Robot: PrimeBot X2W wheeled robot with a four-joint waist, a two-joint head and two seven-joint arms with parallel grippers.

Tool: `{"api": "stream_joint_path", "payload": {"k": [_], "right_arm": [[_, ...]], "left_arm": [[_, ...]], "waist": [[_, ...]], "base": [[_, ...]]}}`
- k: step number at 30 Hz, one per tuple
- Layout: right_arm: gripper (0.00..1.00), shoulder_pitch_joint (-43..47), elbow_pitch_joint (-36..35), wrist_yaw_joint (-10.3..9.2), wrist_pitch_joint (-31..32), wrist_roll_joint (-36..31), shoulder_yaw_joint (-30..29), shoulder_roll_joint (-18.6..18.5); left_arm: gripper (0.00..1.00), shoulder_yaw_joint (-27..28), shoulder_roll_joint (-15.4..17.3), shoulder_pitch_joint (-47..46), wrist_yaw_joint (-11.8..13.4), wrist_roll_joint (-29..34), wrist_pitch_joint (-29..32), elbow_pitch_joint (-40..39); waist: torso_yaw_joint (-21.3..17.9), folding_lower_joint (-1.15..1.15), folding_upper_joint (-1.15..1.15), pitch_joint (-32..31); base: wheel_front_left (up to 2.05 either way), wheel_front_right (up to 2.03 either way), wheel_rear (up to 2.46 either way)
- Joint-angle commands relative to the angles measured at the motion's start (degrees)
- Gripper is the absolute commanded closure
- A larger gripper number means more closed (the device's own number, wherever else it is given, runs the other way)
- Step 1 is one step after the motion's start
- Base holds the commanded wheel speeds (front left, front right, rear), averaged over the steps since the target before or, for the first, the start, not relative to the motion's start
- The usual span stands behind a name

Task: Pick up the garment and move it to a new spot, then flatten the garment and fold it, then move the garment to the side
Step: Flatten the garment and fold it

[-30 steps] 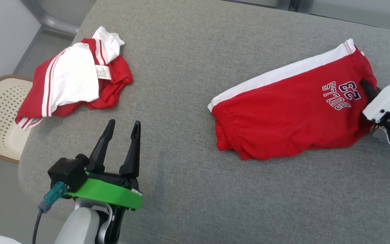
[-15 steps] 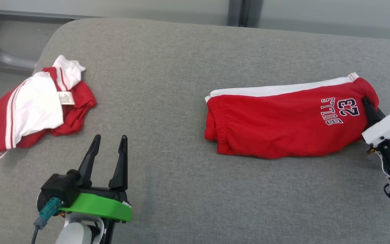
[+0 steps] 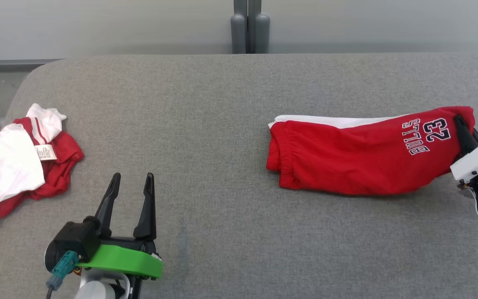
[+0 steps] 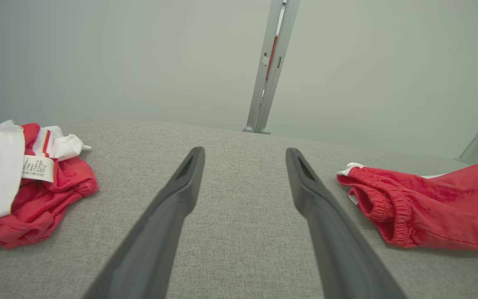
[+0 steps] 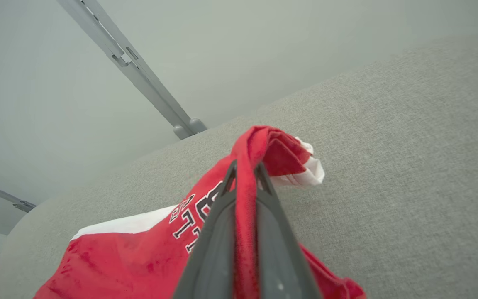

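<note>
My right fingers [image 5: 220, 232] are pressed together on a fold of the red shorts [image 3: 347, 162], the cloth running up between them and flopping over their tips. That makes my right gripper [image 3: 459, 122] clamped on the end printed "BULLS 23", the end farthest to the right of the grey post [image 3: 247, 29]. From there the shorts stretch back toward the post's side. The gathered waistband is the end nearest in line with the post. A white stripe runs along the edge that faces the post. The pinched corner stands a little above the rest, which lies on the grey cushion [image 3: 206, 124]. The whole garment sits to the right of the post and nearer to me than its foot.

My left gripper [image 3: 132, 178] hangs to the left of the post and much closer to me. Its two dark fingers [image 4: 172, 216] are spread wide with nothing between them but bare cushion, and they point roughly toward the post.

Well out to the left of the post, a second red-and-white garment [image 3: 10, 174] lies crumpled near the cushion's rounded corner. Its white label [image 3: 46, 152] is turned up.
</note>
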Motion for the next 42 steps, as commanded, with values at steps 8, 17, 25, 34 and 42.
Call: {"api": "stream_joint_path", "payload": {"k": [8, 17, 25, 34, 42], "right_arm": [[1.0, -5.6, -0.5, 0.02, 0.8, -6.6, 5.8, 4.6], [1.0, -9.5, 7.4, 0.02, 5.8, -10.0, 11.4, 12.9], [1.0, -11.4, 14.1, 0.02, 8.0, -11.1, 14.0, 18.7], [0.0, -12.1, 16.1, 0.02, 7.3, -10.8, 15.7, 21.9], [0.0, -10.0, 6.9, 0.02, 2.2, -9.5, 16.4, 19.5]], "left_arm": [[0.0, -1.6, -0.6, 1.2, -0.2, -0.9, 0.0, 1.6], [0.0, -3.0, -0.9, 0.9, -0.2, -1.6, 0.0, 3.2], [0.0, -3.5, -1.1, -0.1, -0.2, -2.1, 0.0, 3.9], [0.0, -2.7, -1.1, -0.3, -0.2, -2.1, 0.0, 4.8], [0.0, -1.3, -1.1, 0.9, -0.3, -1.5, 0.0, 4.5]], "waist": [[3.7, 0.0, 0.0, -2.1], [9.5, 0.0, 0.0, -2.2], [11.6, 0.0, 0.0, -1.7], [10.1, 0.0, 0.0, -1.7], [6.3, 0.0, 0.0, -3.5]], "base": [[0.0, 0.0, 0.0], [0.0, 0.0, 0.0], [0.0, 0.0, 0.0], [0.0, 0.0, 0.0], [0.0, 0.0, 0.0]]}}
